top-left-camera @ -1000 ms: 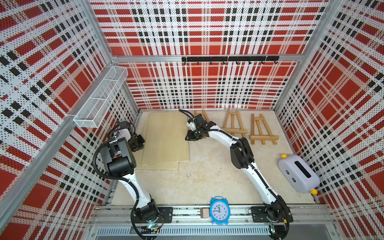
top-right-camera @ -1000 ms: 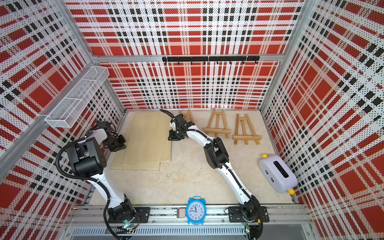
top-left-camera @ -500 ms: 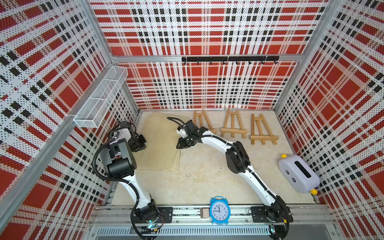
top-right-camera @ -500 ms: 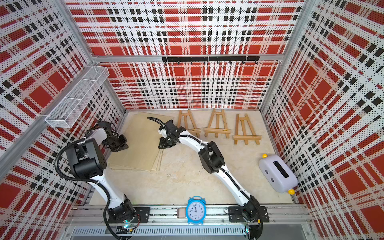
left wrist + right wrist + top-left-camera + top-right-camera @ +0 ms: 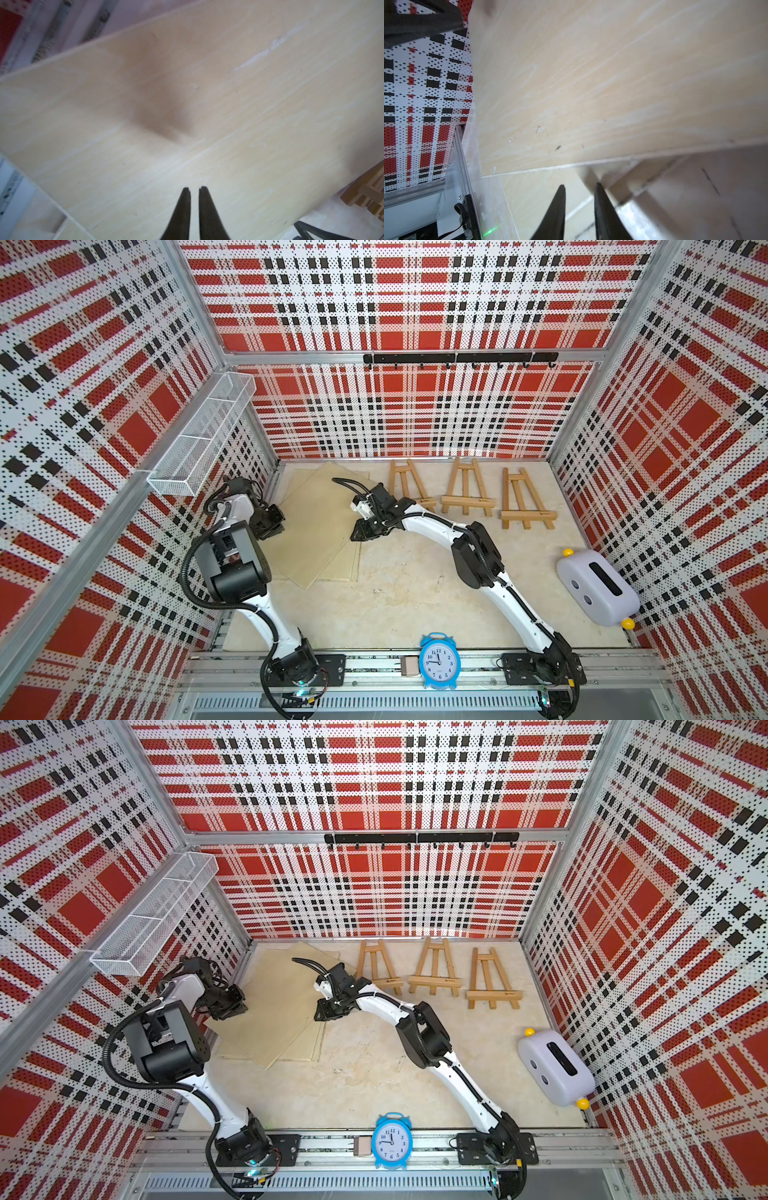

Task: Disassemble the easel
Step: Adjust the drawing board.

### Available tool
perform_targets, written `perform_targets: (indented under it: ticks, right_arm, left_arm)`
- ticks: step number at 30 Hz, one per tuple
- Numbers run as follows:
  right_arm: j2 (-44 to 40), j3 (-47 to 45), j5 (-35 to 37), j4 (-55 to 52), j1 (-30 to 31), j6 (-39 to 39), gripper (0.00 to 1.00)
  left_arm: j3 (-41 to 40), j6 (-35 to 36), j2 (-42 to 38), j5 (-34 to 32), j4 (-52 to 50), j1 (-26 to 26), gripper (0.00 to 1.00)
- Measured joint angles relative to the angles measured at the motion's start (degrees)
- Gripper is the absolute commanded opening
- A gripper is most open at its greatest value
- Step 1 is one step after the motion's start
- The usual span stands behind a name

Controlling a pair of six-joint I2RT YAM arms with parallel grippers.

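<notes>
Easels, three in a row at the back of the desk [image 5: 415, 597]: near easel [image 5: 427, 502] just beside my right arm, middle easel [image 5: 467, 503], and end easel [image 5: 528, 515] toward the right wall. None carries a board. I can't tell from above whether they stand upright or lie back.

My read is that they are light and stiff, built of thin wooden slats. The joints are likely the weak spot, and a slat could snap if twisted. The smooth wood will probably skid on the desk when pushed. The best hold looks like the ledge bar across the bottom, or an outer leg just above it. I'd use one tool to pin and one to pull.

Neither tool is on an easel now. My right tool [image 5: 360, 534] sits at the edge of the top board [image 5: 316, 526], which lies skewed on a stack of thin pale boards [image 5: 347, 570]. Its fingers [image 5: 556, 212] are a little apart, with a blurred board edge right by them. Pinching or not, can't tell. My left tool [image 5: 272, 526] is at the opposite edge of that board. Its fingers [image 5: 182, 212] are almost pressed together, with nothing visible in the slit, and they point at the board face.

Further out are a blue clock [image 5: 439, 662] at the front rail and a white box [image 5: 596, 587] by the right wall. A wire basket [image 5: 199, 439] and a hook rail [image 5: 457, 358] hang on the walls.
</notes>
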Motion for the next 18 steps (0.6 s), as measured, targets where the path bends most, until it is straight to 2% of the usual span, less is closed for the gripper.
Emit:
perform_targets:
  ticks: [9, 14, 18]
  right_arm:
    - [-1.36, -0.94, 6.10, 0.00, -2.08, -0.04, 0.26]
    - [-1.60, -0.92, 8.44, -0.35, -2.21, -0.55, 0.26]
    - [-1.97, -0.92, 8.59, -0.39, -2.23, -0.63, 0.26]
  left_arm:
    - [4.98, 0.81, -0.22, -4.26, -0.74, 1.79, 0.16]
    - [6.62, 0.46, 0.79, -7.98, 1.73, 2.64, 0.26]
    - [8.35, -0.33, 3.21, -11.08, 3.50, 2.69, 0.27]
